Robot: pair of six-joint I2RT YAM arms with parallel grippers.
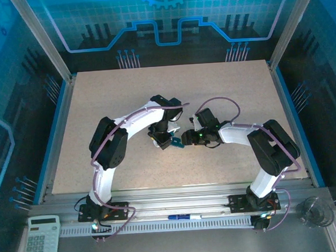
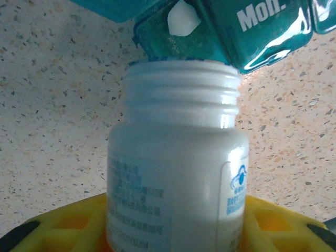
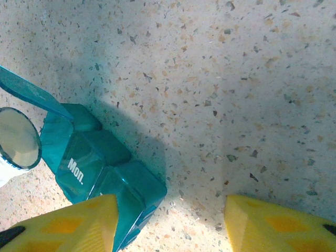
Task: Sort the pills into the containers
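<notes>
The pill box (image 3: 100, 173) is translucent teal with white lettering; the bottle (image 2: 178, 173) white, blue-printed; the worktop (image 3: 220, 79) beige, dark-speckled; the right tool's fingers (image 3: 273, 226) yellow.

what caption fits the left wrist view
uncapped white plastic pill bottle beside teal plastic pill box holding one white pill

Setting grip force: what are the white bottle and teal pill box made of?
The white bottle: likely opaque plastic, semi-gloss; moulded screw threads, soft highlights. The teal pill box: likely hard translucent plastic, glossy; sharp reflections, see-through lid.
</notes>
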